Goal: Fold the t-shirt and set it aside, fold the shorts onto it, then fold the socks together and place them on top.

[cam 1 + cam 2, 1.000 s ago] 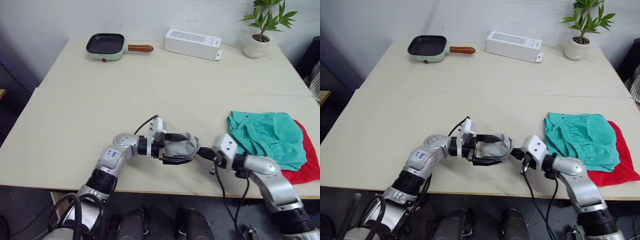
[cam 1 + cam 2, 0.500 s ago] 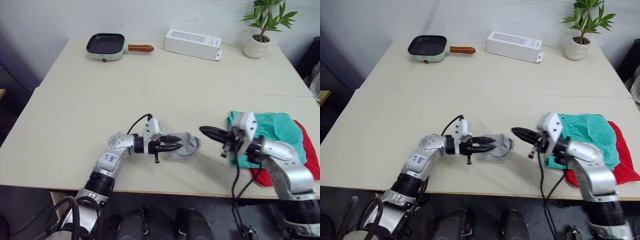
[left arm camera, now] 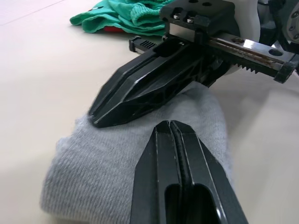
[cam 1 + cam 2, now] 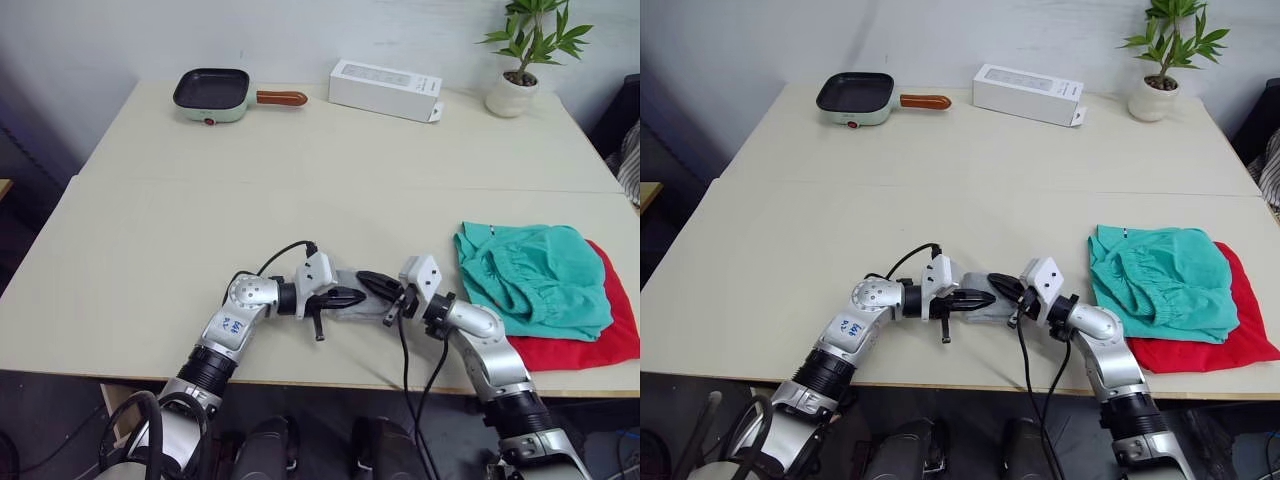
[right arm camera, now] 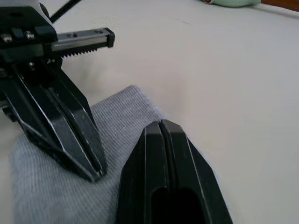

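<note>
The grey socks (image 3: pixel 93 177) lie folded together on the table near its front edge, between my two arms. My left gripper (image 4: pixel 356 296) is shut, with its closed tip resting on top of the socks and nothing pinched. My right gripper (image 4: pixel 364 280) is also shut and comes in from the opposite side, its tip on the socks next to the left one. To the right, the teal-green shorts (image 4: pixel 535 275) lie folded on top of the red t-shirt (image 4: pixel 600 345), whose edge shows under them.
A green frying pan (image 4: pixel 210 92), a white box (image 4: pixel 385 87) and a potted plant (image 4: pixel 520 60) stand along the table's far edge. A seam (image 4: pixel 250 180) crosses the table. The front edge runs just below my grippers.
My left gripper went from open around the socks to shut. My right arm lifted away toward the shorts, then came back down with its tip on the socks.
</note>
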